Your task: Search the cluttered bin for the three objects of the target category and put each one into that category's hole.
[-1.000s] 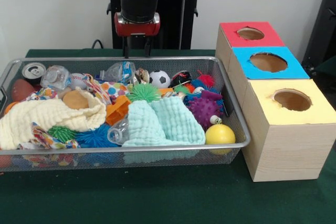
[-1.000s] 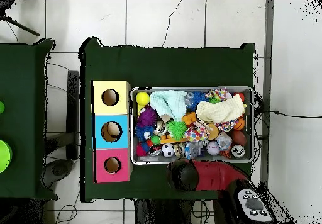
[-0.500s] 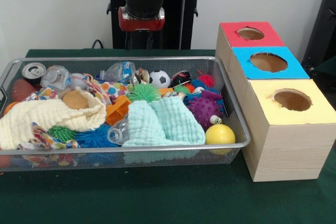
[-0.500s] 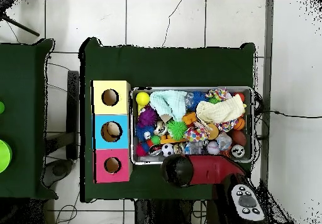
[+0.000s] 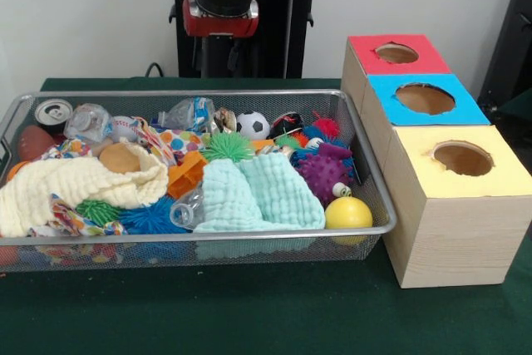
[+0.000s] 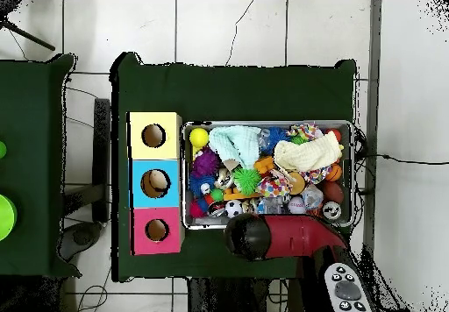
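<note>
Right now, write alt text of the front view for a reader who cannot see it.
A wire mesh bin on a green table is crammed with balls, spiky toys and cloths, including a yellow ball and a soccer ball. Beside it stands a wooden box with red, blue and yellow holed tops. The red arm's pincer hangs above the bin's far rim.

Tool (image 5: 217, 57) above cluttered mesh bin (image 5: 357, 155), empty.

I can read no word, number or brand anywhere here. The crumpled wrapper (image 5: 189, 111) at the far side of my wire bin (image 5: 249, 243) carries print too small to make out, and the can (image 5: 53, 113) in the far left corner shows only its top.
</note>
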Controlling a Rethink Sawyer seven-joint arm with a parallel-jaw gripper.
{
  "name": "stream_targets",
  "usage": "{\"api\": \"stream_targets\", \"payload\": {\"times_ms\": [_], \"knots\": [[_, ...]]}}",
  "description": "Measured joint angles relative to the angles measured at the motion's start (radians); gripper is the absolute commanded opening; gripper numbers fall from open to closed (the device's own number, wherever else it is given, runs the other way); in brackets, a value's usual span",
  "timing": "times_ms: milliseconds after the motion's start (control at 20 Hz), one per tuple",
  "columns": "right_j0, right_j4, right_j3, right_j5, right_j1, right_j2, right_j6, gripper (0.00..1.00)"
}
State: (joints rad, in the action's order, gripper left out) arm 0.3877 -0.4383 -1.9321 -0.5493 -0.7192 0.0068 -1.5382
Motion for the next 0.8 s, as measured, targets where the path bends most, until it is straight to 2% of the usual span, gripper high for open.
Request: {"api": "stream_targets", "payload": {"times_ms": [300, 800], "knots": [[0.016, 0.002, 0.009, 0.000, 0.024, 0.002, 0.000, 1.00], [0.058, 0.005, 0.029, 0.002, 0.117, 0.005, 0.000, 1.00]]}}
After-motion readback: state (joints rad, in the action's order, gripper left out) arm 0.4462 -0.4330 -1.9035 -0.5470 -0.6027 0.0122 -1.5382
